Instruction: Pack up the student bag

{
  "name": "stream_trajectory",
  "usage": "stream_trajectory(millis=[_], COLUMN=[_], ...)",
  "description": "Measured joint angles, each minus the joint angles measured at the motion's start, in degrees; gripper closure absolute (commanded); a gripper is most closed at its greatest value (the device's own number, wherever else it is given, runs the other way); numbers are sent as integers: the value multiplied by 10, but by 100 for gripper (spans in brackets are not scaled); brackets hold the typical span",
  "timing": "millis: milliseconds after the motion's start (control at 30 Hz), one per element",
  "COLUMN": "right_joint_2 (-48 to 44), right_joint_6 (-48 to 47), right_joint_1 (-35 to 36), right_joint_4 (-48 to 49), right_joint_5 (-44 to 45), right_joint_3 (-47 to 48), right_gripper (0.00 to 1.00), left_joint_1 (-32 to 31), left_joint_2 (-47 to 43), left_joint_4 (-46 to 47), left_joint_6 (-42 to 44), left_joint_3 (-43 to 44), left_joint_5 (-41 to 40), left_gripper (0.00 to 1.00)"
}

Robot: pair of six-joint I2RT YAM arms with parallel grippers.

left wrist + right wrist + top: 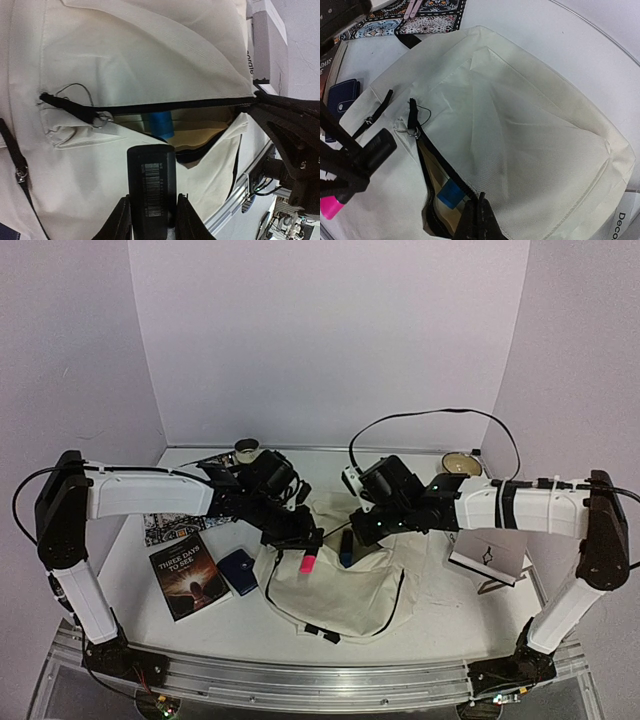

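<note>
The cream student bag [345, 590] lies flat mid-table, its front pocket unzipped along a black zipper [165, 106]. My left gripper [152, 207] is shut on a black marker [151, 182] with a barcode label and a pink cap [308, 562], held just above the pocket mouth. My right gripper [480, 212] is shut on the bag's fabric edge at the pocket opening and holds it up. A blue-capped marker [451, 194] sits inside the pocket, also showing in the left wrist view [161, 125]. In the top view the two grippers, left [300, 540] and right [352, 535], are close together over the bag.
A dark book [188, 578] and a navy wallet [238, 570] lie left of the bag. A patterned cloth mat lies behind them. A white card box [488, 555] stands at the right. Two round cups, one at the back left [246, 450] and one at the back right [460, 462].
</note>
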Motion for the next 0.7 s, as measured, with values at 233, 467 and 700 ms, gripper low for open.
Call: stream_trajectory(millis=[233,467,700], right_joint_2=[0,0,0], right_joint_6=[9,17,28], right_joint_1=[0,0,0], right_joint_4=[3,9,18], right_joint_5=[-16,-29,-48], right_joint_3=[3,3,0], right_gripper=[100,100,100], left_joint_1=[-12,-16,-16], left_joint_2=[13,55,76], left_joint_4=[33,42,42], left_joint_6=[-1,-1,-18], left_joint_3=[2,20,38], left_joint_5=[42,63,20], left_gripper=[100,100,100])
